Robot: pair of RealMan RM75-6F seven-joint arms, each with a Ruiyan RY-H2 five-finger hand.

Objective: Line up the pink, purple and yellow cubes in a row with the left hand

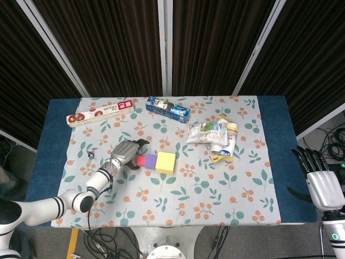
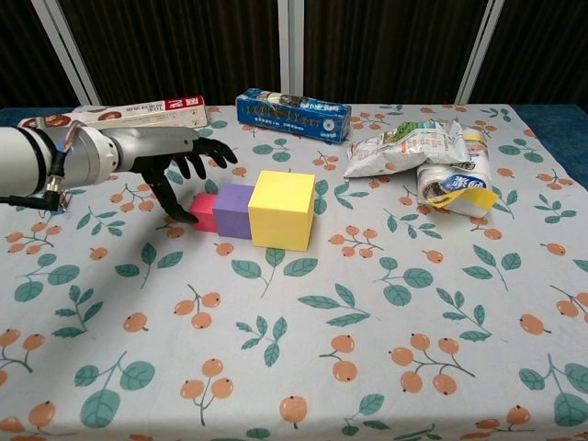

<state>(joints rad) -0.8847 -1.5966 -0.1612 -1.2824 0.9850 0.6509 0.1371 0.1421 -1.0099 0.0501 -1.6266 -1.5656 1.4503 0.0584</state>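
The pink cube (image 2: pixel 204 209), the purple cube (image 2: pixel 232 210) and the larger yellow cube (image 2: pixel 281 209) stand side by side in a row, touching, left of the table's middle. In the head view they are the pink cube (image 1: pixel 141 160), purple cube (image 1: pixel 150 161) and yellow cube (image 1: pixel 165 162). My left hand (image 2: pixel 176 158) hovers just left of the pink cube with its fingers spread and lifted. Its thumb (image 2: pixel 170 204) points down close to the pink cube's left side, and the hand holds nothing. My right hand (image 1: pixel 322 186) rests open off the table's right edge, seen only in the head view.
A long red-and-white box (image 2: pixel 119 115) lies at the back left. A blue package (image 2: pixel 292 114) lies at the back centre. Crumpled snack bags (image 2: pixel 432 161) sit at the back right. The floral cloth (image 2: pixel 367 349) covers the table.
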